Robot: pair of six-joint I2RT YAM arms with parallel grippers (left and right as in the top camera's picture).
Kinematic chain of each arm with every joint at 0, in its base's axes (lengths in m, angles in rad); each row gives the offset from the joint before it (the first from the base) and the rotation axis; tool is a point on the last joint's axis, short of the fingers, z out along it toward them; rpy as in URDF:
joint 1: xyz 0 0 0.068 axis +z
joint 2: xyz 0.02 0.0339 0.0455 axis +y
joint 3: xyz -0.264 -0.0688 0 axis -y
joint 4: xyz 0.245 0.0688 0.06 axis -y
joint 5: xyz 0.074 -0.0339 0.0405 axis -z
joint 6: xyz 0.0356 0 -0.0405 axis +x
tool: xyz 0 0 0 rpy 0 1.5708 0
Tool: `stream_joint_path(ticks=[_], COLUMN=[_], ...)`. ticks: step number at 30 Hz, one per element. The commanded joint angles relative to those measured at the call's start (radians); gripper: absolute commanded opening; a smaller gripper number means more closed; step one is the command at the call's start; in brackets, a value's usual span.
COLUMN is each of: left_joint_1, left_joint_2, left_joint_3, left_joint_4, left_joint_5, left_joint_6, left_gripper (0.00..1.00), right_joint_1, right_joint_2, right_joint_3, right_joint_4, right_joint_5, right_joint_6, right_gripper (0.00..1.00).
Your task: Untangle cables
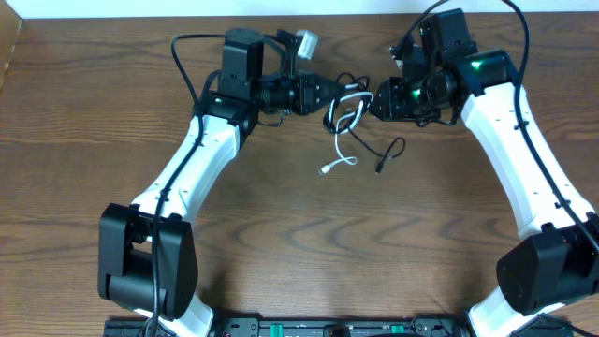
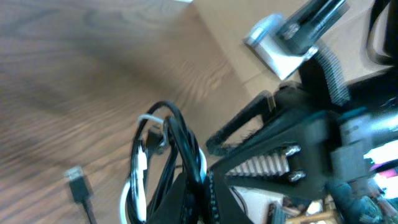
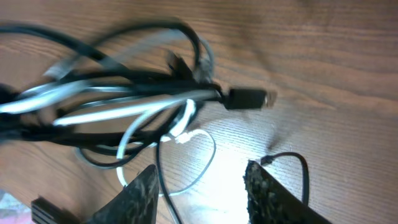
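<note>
Blurry cables [image 3: 143,93], left ends off-frame

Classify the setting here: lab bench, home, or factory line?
Probably a robot lab bench for manipulation recording. Two white-and-black arms, left arm and right arm, stand at a wood-grain table, with a tangle of black and white cables between them.

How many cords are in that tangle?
2: a black cable and a white cable, knotted together far across the table, each trailing a plug end toward the near edge. The knot may hide more.
</note>
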Motion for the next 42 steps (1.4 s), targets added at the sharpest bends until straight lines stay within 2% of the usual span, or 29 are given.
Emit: stream_joint_path(ticks=[1, 4, 7, 17, 20, 22, 30, 37, 42], left_joint_1=[0.001, 0.001, 0.0, -0.019, -0.021, -0.021, -0.021, -0.021, -0.021], left_joint_2=[0.0, 0.0, 0.0, 0.002, 0.002, 0.002, 0.002, 0.002, 0.002], left_joint_3=[0.008, 0.009, 0.009, 0.008, 0.008, 0.008, 0.008, 0.008, 0.008], left_joint_4=[0.088, 0.105, 0.105, 0.105, 0.104, 0.101, 0.101, 0.1, 0.1], left_joint_5=[0.021, -0.051, -0.086, -0.094, -0.098, -0.098, -0.102, -0.102, -0.102], left_joint_6=[-0.266, -0.491, -0.573, -0.573, -0.572, -0.572, -0.571, -0.569, -0.569], left_gripper=[0.08, 0.07, 0.08, 0.07, 0.08, 0.07, 0.07, 0.07, 0.07], right_joint_1=[0.014, 0.015, 0.016, 0.048, 0.059, 0.063, 0.081, 0.079, 0.08], right_joint_2=[-0.015, -0.015, -0.015, -0.013, -0.003, -0.002, 0.019, 0.046, 0.046], right_joint_3=[-0.043, -0.085, -0.125, -0.156, -0.156, -0.158, -0.177, -0.188, -0.188], right_joint_4=[0.03, 0.083, 0.147, 0.252, 0.256, 0.254, 0.249, 0.275, 0.288], right_joint_5=[0.005, 0.003, -0.03, -0.045, -0.045, -0.045, -0.044, -0.043, -0.024], right_joint_6=[0.128, 0.183, 0.218, 0.267, 0.3, 0.31, 0.31, 0.31, 0.31], right_gripper=[0.38, 0.38, 0.38, 0.36, 0.24, 0.21, 0.18, 0.09, 0.11])
